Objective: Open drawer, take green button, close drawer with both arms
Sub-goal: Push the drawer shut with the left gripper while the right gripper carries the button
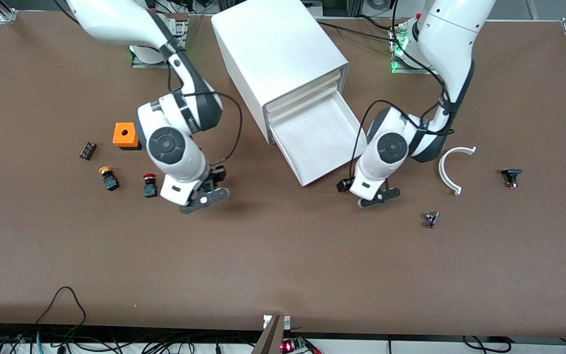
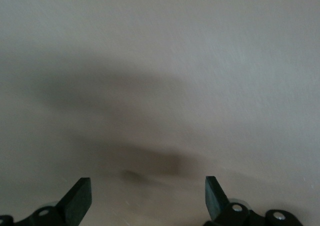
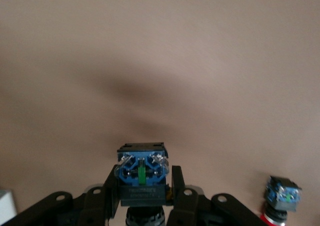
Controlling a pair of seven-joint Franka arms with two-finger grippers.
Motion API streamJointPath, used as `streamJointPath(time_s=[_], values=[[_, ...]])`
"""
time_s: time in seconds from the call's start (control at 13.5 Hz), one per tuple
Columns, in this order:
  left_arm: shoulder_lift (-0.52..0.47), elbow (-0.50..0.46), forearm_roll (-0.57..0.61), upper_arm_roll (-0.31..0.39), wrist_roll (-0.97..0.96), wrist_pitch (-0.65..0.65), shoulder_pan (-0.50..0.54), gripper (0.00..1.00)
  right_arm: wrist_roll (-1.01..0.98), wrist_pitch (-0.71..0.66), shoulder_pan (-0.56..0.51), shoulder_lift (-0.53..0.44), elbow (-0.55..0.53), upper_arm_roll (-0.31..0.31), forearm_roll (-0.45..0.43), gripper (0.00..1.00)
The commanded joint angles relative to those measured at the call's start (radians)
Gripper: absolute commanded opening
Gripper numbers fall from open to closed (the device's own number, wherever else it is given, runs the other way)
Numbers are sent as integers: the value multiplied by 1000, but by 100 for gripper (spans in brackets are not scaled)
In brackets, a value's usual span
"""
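- Two arms are showing: we're seeing the right gripper (image 1: 208, 195) hanging over bare table, toward the right arm's end.
- Its fingers (image 3: 111, 182) are clamping the button (image 3: 141, 173); dark blue-black body sitting between the pads, contact end facing the wrist camera, cap hidden below.
- Red-capped button (image 1: 149, 185) is lying on the table just beside those fingers; yellow-capped button (image 1: 109, 178) is sitting past it, well apart from them.
- Left gripper (image 1: 380, 196) is hovering over the table, just off the front corner of the drawer (image 1: 320, 142).
- Its fingers (image 2: 77, 199) are spread wide, with only bare table between the tips.
- We're seeing the drawer pulled out of the cabinet (image 1: 279, 54), its tray showing nothing inside.
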Motion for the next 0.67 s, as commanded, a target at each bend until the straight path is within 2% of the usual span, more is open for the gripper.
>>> streamJointPath(time_s=[0.0,0.22,0.52,0.59], values=[[-30,-58,-24,-59,-39,4,4,100,68,127,-65,-58,-179,13,-14,22],[-76,-132,-27,-151,-62,2,5,100,181,309,-73,-98,-360,19,-16,22],[-107,-208,-38,-254,-52,-16,8,100,333,420,-73,-118,-463,23,-22,27],[-106,-216,-38,-280,-50,-19,7,100,337,420,-72,-118,-466,23,-22,48]])
